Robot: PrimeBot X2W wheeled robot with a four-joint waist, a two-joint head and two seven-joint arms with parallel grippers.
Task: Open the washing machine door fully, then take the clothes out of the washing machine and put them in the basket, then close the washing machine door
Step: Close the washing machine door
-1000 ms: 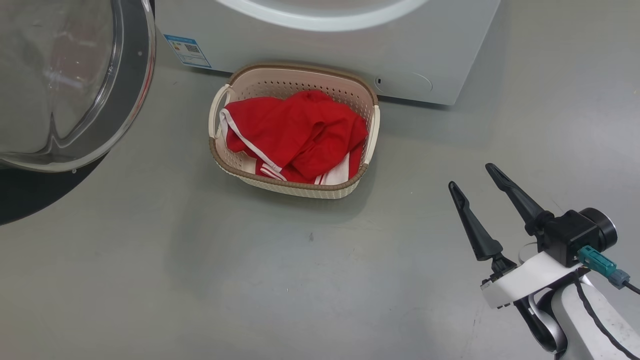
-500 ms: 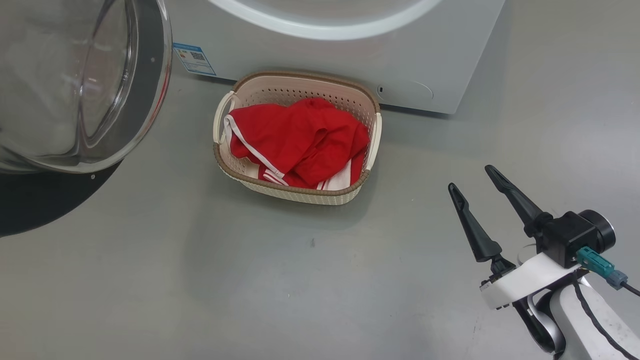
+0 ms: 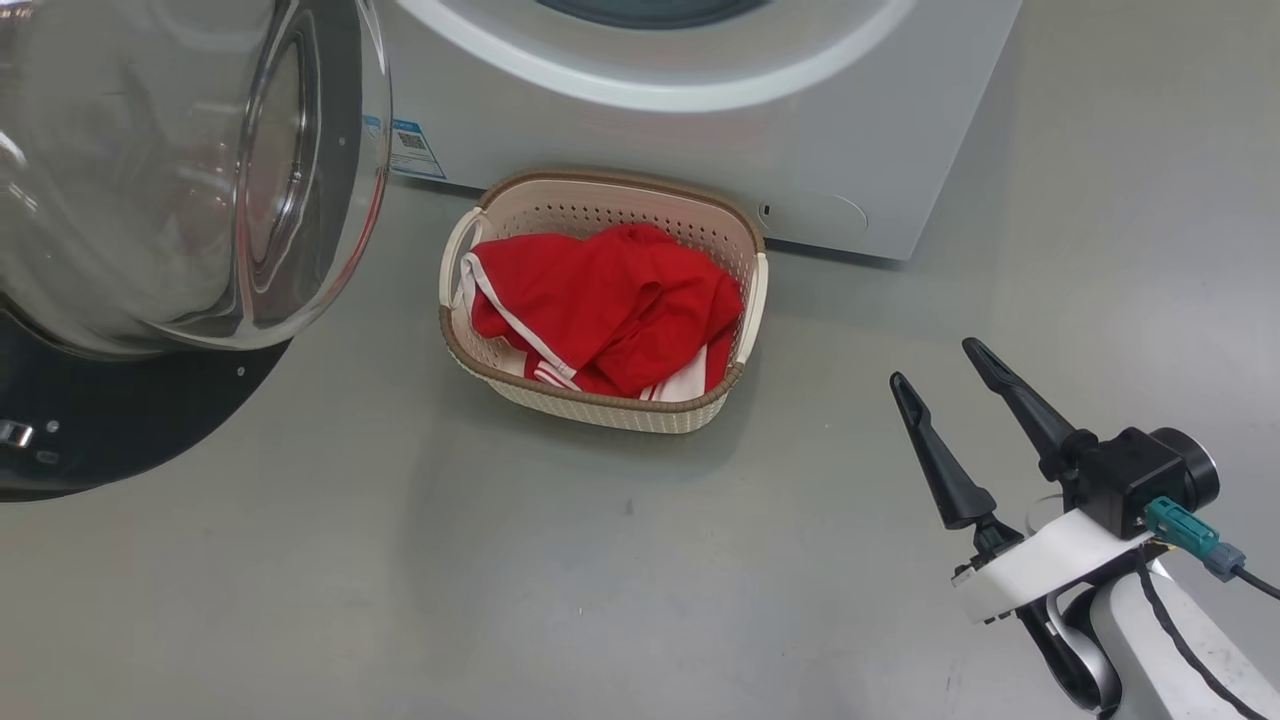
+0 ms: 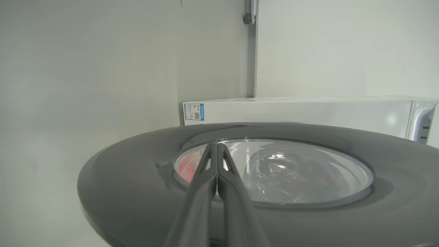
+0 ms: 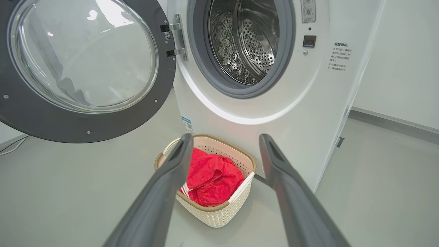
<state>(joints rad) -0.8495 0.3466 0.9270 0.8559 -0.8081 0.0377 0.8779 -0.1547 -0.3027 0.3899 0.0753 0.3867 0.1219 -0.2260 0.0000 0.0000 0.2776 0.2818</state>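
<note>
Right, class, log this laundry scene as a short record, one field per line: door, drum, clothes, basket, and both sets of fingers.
door: open wide
drum: no clothes seen in the visible part
clothes: red with white trim, heaped in the basket
basket: on the floor, just in front of the machine
left fingers: shut, lying along the door's outer face; contact unclear
right fingers: open, empty, above the floor to the right of the basket
</note>
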